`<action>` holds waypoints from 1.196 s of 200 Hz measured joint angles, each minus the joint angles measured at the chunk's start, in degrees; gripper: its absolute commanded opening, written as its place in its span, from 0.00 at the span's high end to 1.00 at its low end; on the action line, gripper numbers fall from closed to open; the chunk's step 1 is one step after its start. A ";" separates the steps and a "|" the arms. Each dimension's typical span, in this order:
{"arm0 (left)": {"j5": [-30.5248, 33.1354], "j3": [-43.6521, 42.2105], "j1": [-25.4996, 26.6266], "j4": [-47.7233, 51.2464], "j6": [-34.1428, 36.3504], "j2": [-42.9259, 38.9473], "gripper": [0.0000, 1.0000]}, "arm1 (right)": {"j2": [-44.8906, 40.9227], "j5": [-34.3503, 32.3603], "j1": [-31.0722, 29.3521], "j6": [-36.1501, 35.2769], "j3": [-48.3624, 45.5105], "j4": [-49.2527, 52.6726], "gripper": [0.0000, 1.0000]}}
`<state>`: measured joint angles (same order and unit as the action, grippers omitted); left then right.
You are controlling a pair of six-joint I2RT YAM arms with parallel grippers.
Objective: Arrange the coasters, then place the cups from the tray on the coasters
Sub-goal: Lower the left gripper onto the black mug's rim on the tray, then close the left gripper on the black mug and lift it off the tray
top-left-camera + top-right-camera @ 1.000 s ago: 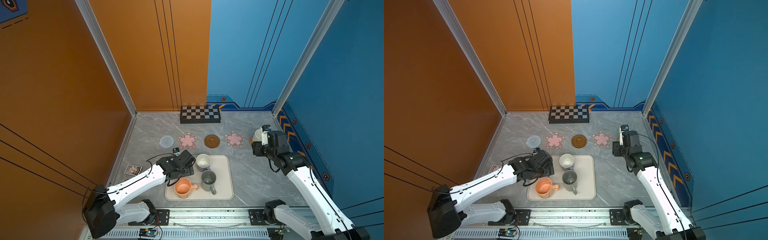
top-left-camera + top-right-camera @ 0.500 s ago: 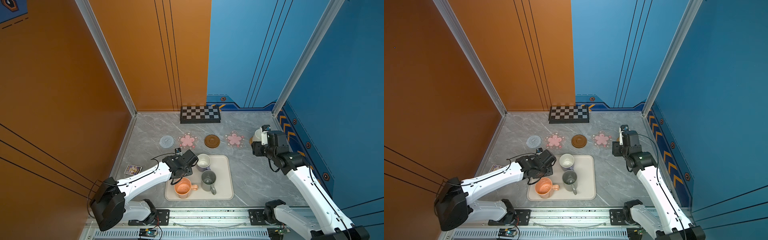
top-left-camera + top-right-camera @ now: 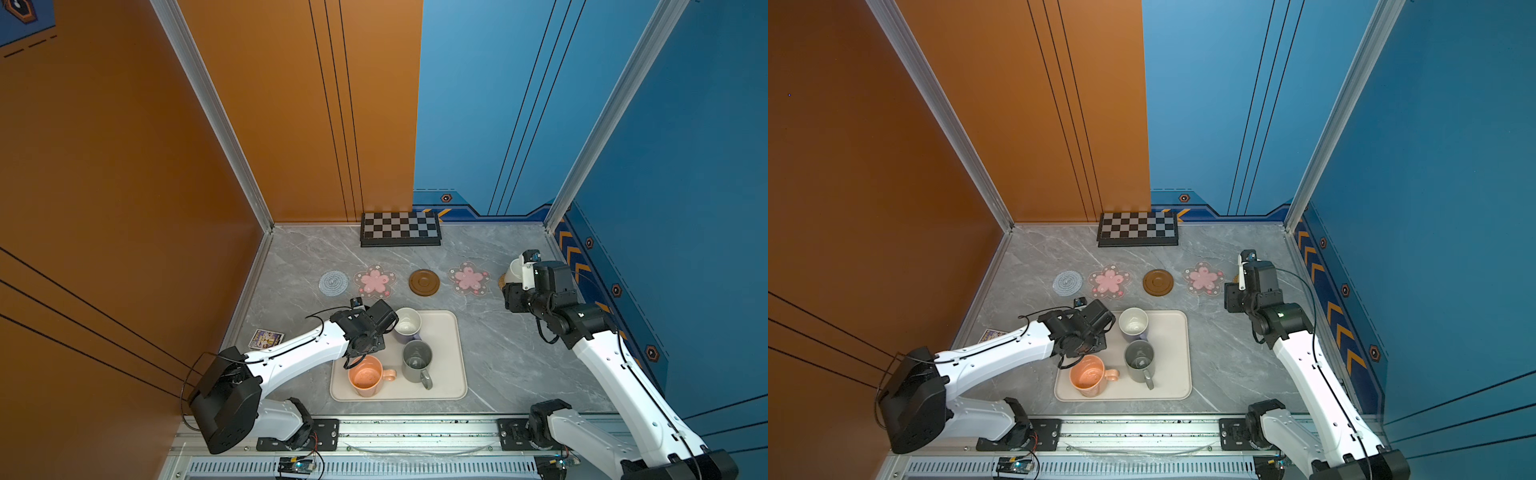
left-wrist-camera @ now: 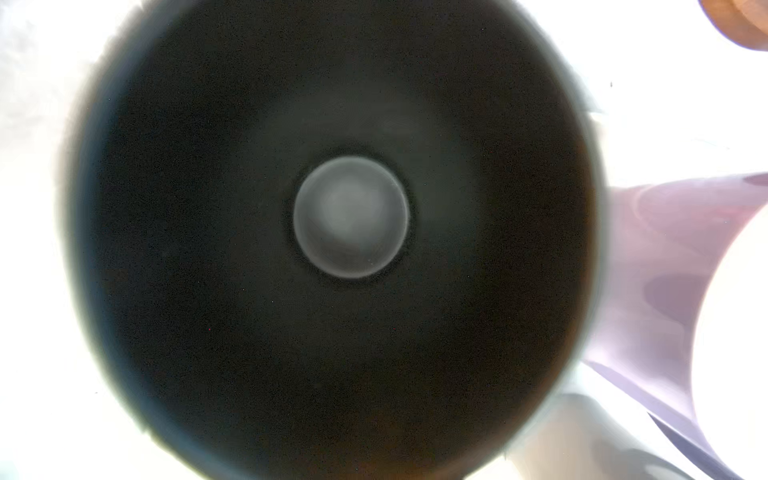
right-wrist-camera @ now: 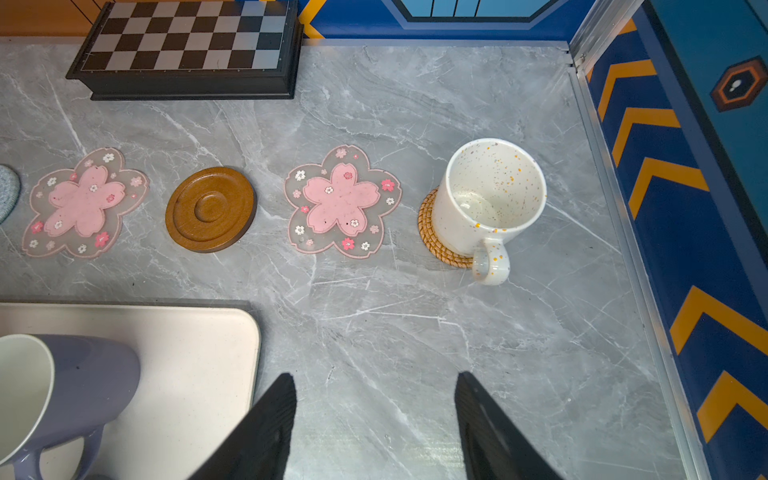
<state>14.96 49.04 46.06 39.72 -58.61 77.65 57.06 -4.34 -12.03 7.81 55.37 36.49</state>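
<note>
The left arm's fingers, hidden under its black wrist, are closed, apparently on the round black mug straight below, at the cream-beige rectangular tray's left rear corner. The pale blue-grey round coaster lies just beyond, rearward. The right fingers stand apart over bare counter.

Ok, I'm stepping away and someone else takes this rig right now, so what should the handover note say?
Left gripper: shut over the tray's far-left corner, its camera staring into the black cup; grip itself unseen.
Right gripper: open, empty, above the table.
Done: five coasters in a row; speckled white cup on the rattan coaster.
To do: black cup, lavender cup, grey cup, orange cup onto the bare blue-grey coaster, pink flower coasters, brown coaster.
</note>
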 measured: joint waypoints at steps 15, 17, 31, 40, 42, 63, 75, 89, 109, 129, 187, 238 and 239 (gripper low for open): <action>0.00 0.00 0.02 -0.04 0.11 0.04 0.87 | 0.17 0.00 0.00 0.02 0.00 0.00 0.37; -0.02 0.00 0.02 -0.07 0.13 0.04 0.87 | 0.17 0.00 0.00 0.02 0.00 0.00 0.37; 0.00 0.00 0.02 -0.07 0.39 0.07 0.89 | 0.28 0.00 0.00 0.02 0.00 0.00 0.37; 0.00 0.00 0.02 -0.07 0.70 0.07 0.95 | 0.33 0.00 0.00 0.02 0.00 0.00 0.37; 0.00 0.00 0.02 -0.07 0.74 0.09 0.96 | 0.33 0.02 0.00 0.02 0.00 0.00 0.37; 0.04 0.00 0.02 -0.07 1.75 0.09 1.00 | 0.33 0.02 -0.04 0.02 0.00 0.00 0.37; 0.07 0.00 0.02 -0.09 2.54 0.09 1.00 | 0.33 0.02 -0.04 0.02 0.00 0.00 0.37; 0.13 0.00 0.02 -0.09 3.82 0.09 1.00 | 0.33 0.00 -0.04 0.15 0.00 0.00 0.37; 0.26 0.07 0.02 -0.09 5.75 0.09 1.00 | 0.35 0.00 -0.04 0.17 0.00 0.00 0.37; 0.22 0.15 0.02 -0.09 7.91 0.09 1.00 | 0.50 0.02 -0.04 0.17 0.00 0.00 0.37; -0.04 0.61 -0.11 0.39 14.58 -0.33 1.00 | 1.60 0.04 -0.04 0.17 0.00 -0.02 0.38; -1.20 3.30 -3.04 1.03 19.85 -2.34 1.00 | 2.10 0.68 -0.48 0.85 0.00 -0.02 0.38; -1.22 3.34 -3.08 1.01 19.91 -2.36 1.00 | 2.10 0.68 -0.50 0.87 0.00 -0.02 0.38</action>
<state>13.74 52.38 42.98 40.73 -38.70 75.29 59.16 -3.66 -12.53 8.69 55.37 36.47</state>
